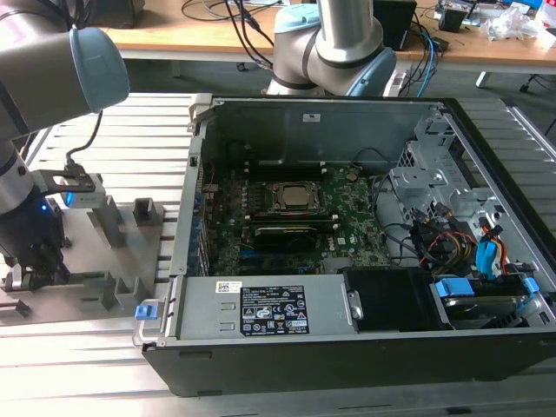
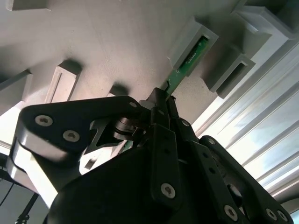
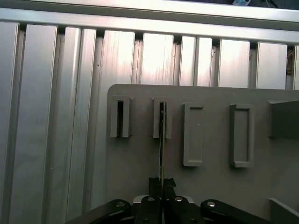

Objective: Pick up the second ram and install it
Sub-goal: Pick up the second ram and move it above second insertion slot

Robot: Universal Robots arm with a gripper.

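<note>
A robotics lab: slotted aluminium table (image 1: 87, 365), opened computer case (image 1: 304, 130), cable-strewn desk (image 1: 174, 39)

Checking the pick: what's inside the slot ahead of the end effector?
One end of the ram sits in the slot; the end effector grips its middle. Slot walls hide how deep it goes.

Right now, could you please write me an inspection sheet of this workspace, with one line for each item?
Surface: ribbed metal table; a grey holder plate lies on it.
Job's things: green memory stick standing on edge, far end in a holder slot; open computer case with its green board.
Clutter: nothing seen.
Grippers: gripper shut on the memory stick's middle.
Cables: red, yellow and blue wires inside the case; black cable at the exterior view's left.
Surroundings: wooden desk behind, with loose cables on it.
</note>
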